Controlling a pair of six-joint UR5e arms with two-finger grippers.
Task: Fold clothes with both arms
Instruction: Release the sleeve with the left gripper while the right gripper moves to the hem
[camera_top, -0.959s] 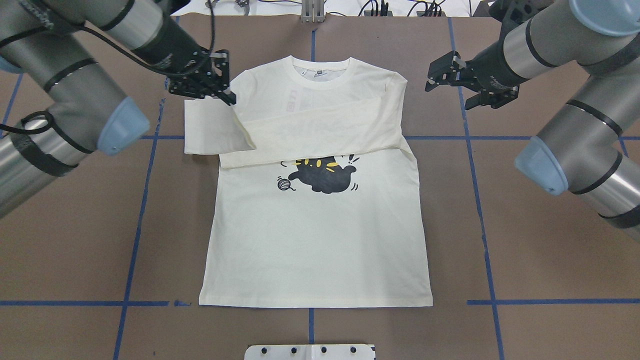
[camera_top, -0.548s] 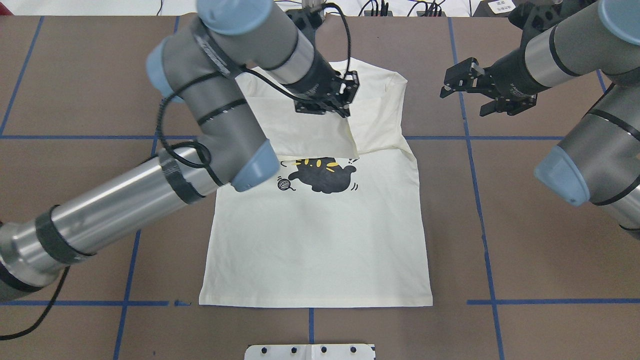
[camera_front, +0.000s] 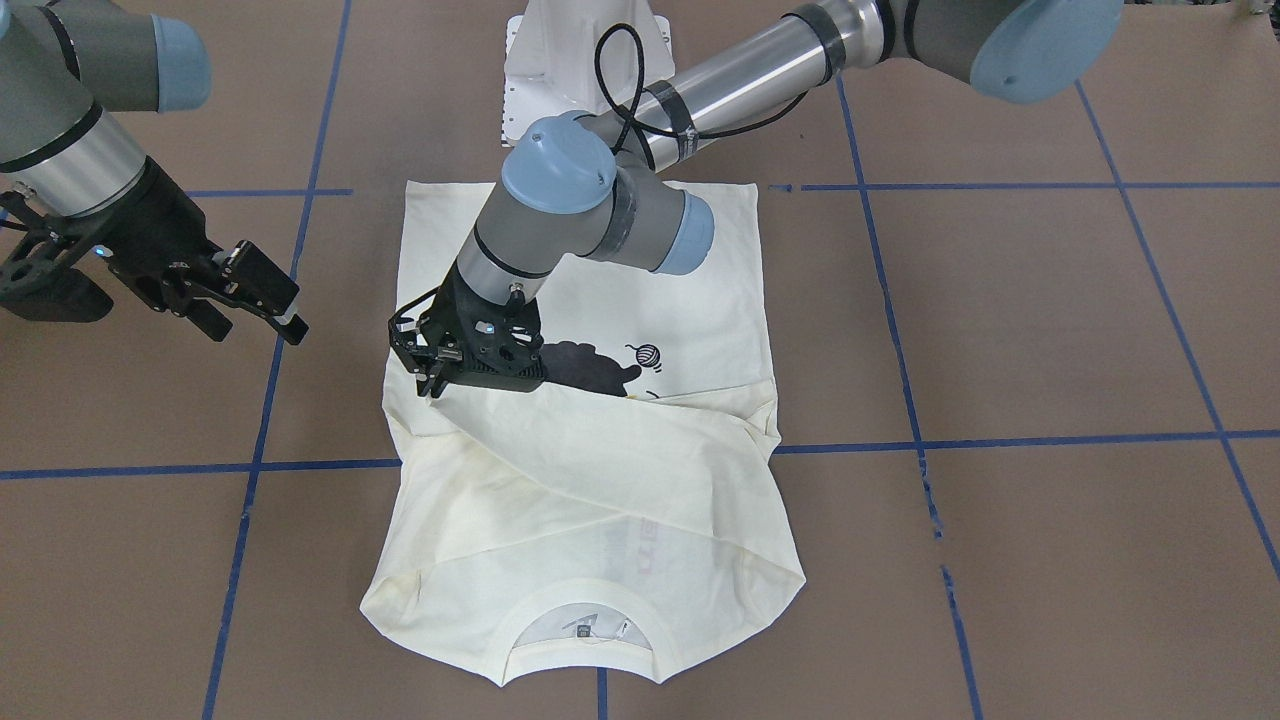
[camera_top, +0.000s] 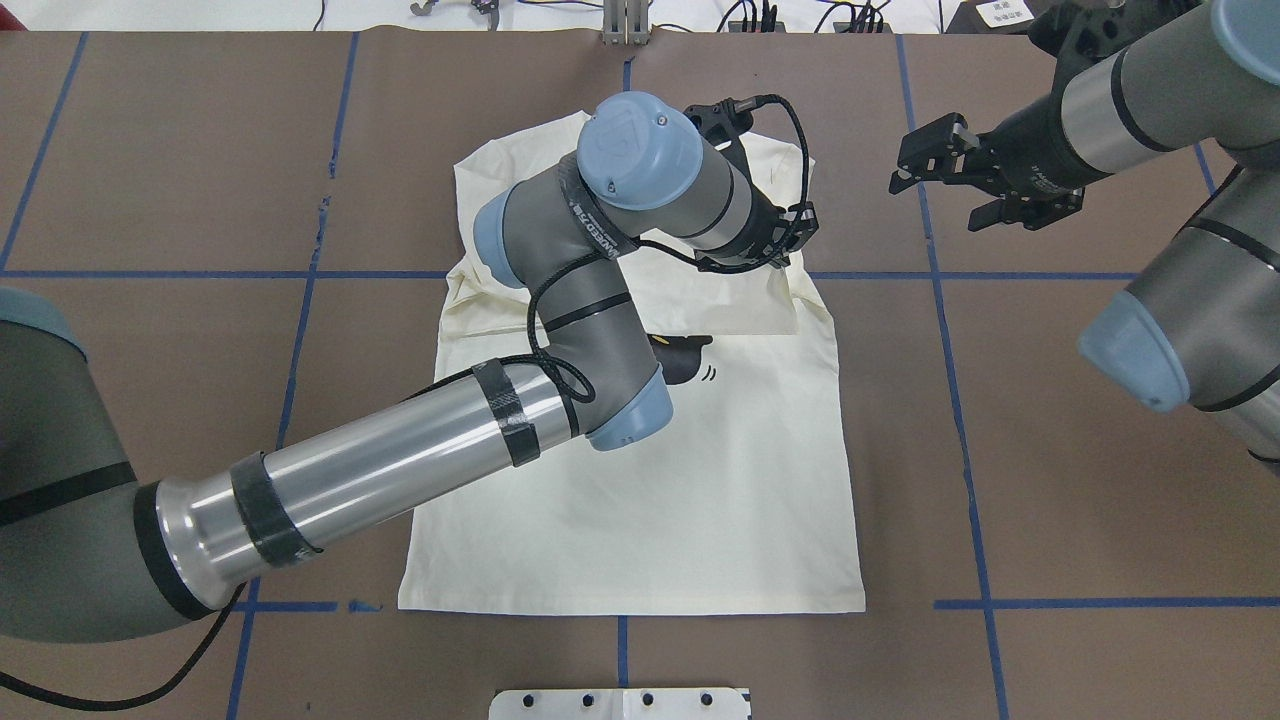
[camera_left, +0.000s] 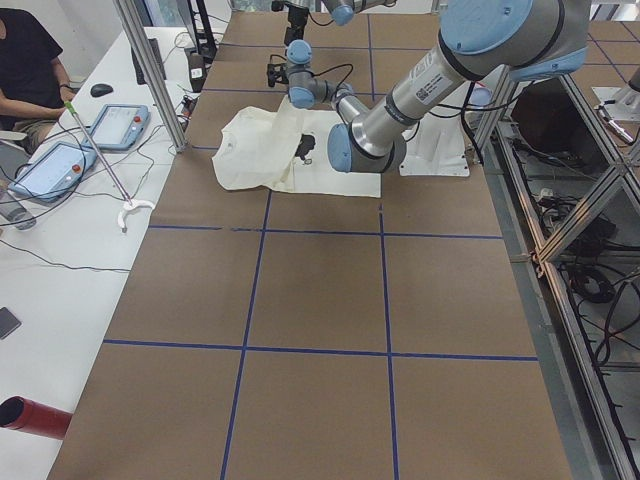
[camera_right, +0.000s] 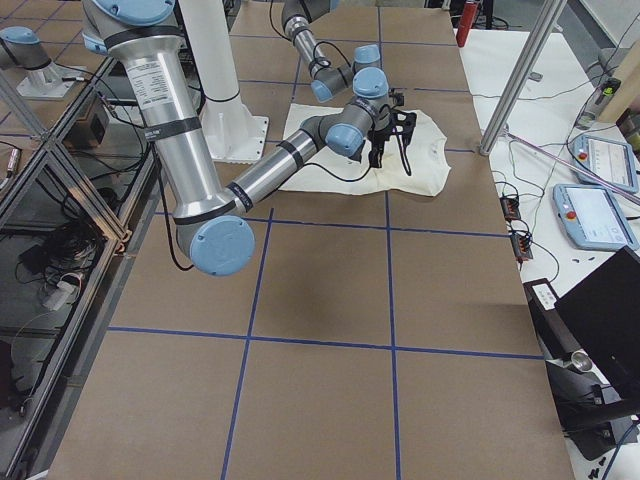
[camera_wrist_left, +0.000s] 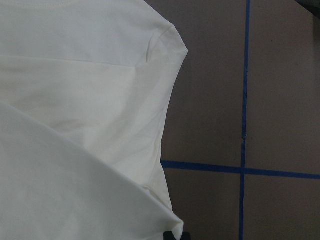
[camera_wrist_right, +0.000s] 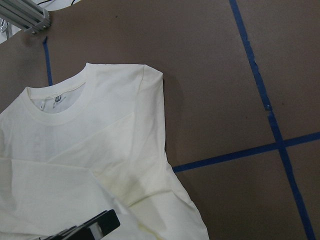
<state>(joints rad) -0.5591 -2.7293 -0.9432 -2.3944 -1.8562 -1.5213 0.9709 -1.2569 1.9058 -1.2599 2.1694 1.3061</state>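
Since the earlier frame, the left gripper (camera_front: 432, 375) has carried the sleeve (camera_front: 600, 445) across the T-shirt (camera_top: 640, 500) to its right edge, jaws clamped on the fabric. The T-shirt lies flat on the table (camera_top: 1080, 500), hem near, collar far. Far right, the right gripper (camera_top: 937, 195) hovers clear, jaws apart.

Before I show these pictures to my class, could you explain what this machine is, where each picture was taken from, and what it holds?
This is a two-armed robot at a table. The pictures come from fixed cameras above, opposite and at both ends, plus one on each wrist. A cream long-sleeved T-shirt lies flat, print up. The left end effector reaches across it and pinches a sleeve folded over the chest. The right end effector hangs open beside the shirt, holding nothing.
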